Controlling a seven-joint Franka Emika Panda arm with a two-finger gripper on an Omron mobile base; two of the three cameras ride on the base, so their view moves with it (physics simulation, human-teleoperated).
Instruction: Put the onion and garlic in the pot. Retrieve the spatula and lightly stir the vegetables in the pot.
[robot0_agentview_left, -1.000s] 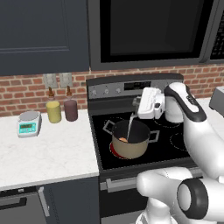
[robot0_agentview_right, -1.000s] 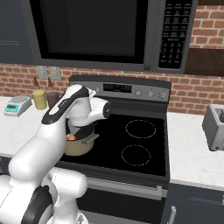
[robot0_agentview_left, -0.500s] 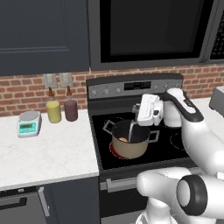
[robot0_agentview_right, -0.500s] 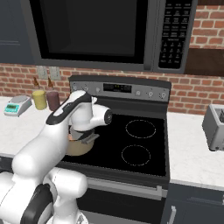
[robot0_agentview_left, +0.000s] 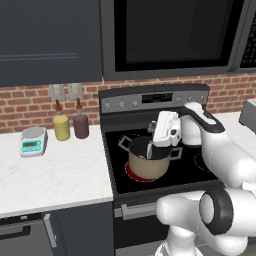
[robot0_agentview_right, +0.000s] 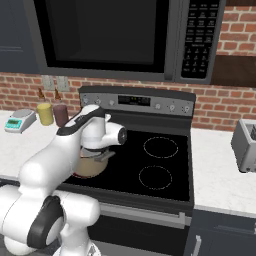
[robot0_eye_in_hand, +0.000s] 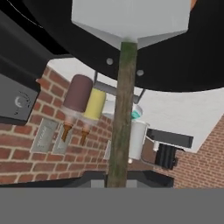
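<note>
Beige-tan round pot (robot0_agentview_left: 148, 163) sits directly below the fingers (robot0_agentview_left: 161, 146), clamped on the spatula's (robot0_eye_in_hand: 124, 87) handle; a hard stir risks tipping it.

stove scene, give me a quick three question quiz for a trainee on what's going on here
1. True or false: the pot sits on the white counter.
2. Which tool does the gripper hold? A) ladle B) spatula C) whisk
3. What two jars stand by the brick wall, left of the stove?

Key: 1 false, it sits on a stove burner. 2 B. 3 a yellow jar and a maroon jar.
</note>
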